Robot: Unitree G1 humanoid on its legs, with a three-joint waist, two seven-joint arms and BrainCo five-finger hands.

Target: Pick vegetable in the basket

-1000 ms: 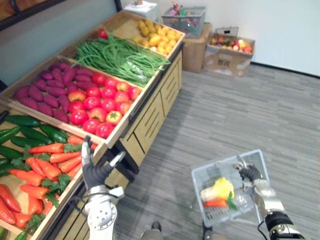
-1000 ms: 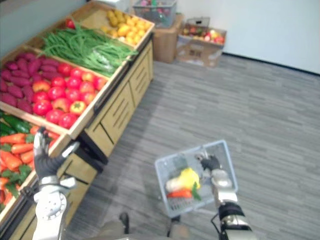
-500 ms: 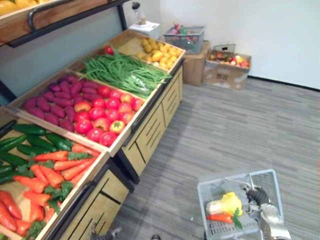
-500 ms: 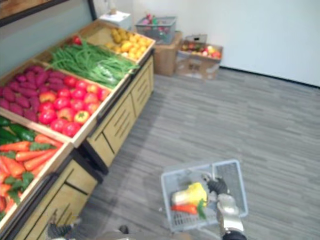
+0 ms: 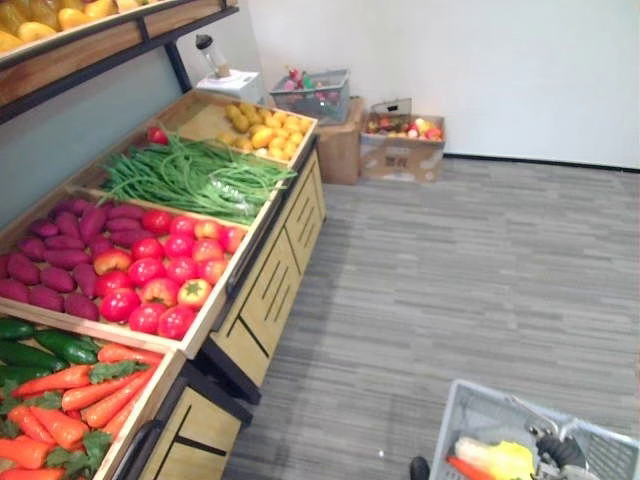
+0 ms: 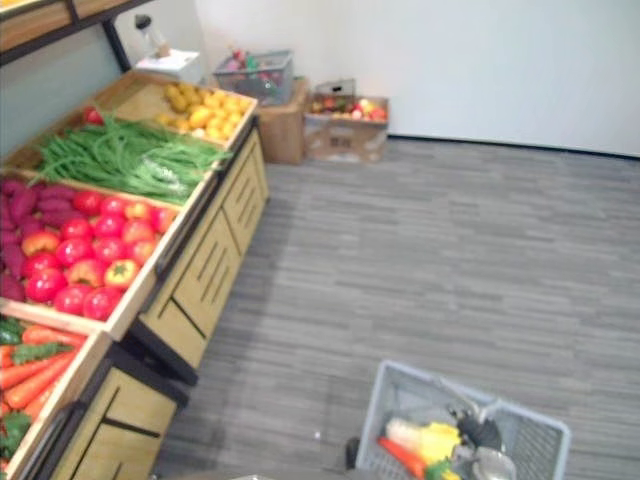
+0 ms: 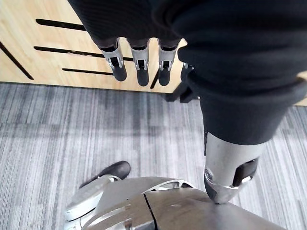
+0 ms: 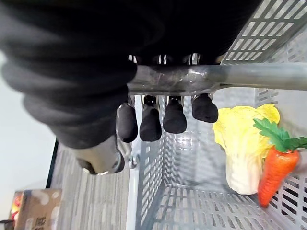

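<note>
A grey plastic basket (image 5: pixel 470 405) hangs low on my right, over the grey floor. My right hand (image 8: pixel 175 115) is shut on its metal handle (image 8: pixel 249 75), fingers curled round the bar; the hand also appears as (image 6: pixel 482 434). In the basket lie a pale yellow cabbage (image 8: pixel 242 143) and an orange carrot (image 8: pixel 274 170) with green leaves, side by side. My left hand (image 7: pixel 139 64) hangs low beside the stand's wooden drawer fronts (image 7: pixel 57 43), fingers straight, thumb (image 7: pixel 225 177) apart, holding nothing.
A wooden produce stand (image 5: pixel 270 290) runs along my left, with crates of carrots (image 5: pixel 75 400), cucumbers (image 5: pixel 45 345), tomatoes (image 5: pixel 165 270), purple sweet potatoes (image 5: pixel 55 255), green beans (image 5: pixel 195 180) and yellow produce (image 5: pixel 262 130). Cardboard boxes (image 5: pixel 400 150) and a grey basket (image 5: pixel 315 95) stand by the far wall.
The camera has swung up and to the right, so the stand and basket sit lower, the stand further left. My left hand, raised by the carrots a second ago, has dropped beside the drawers.
</note>
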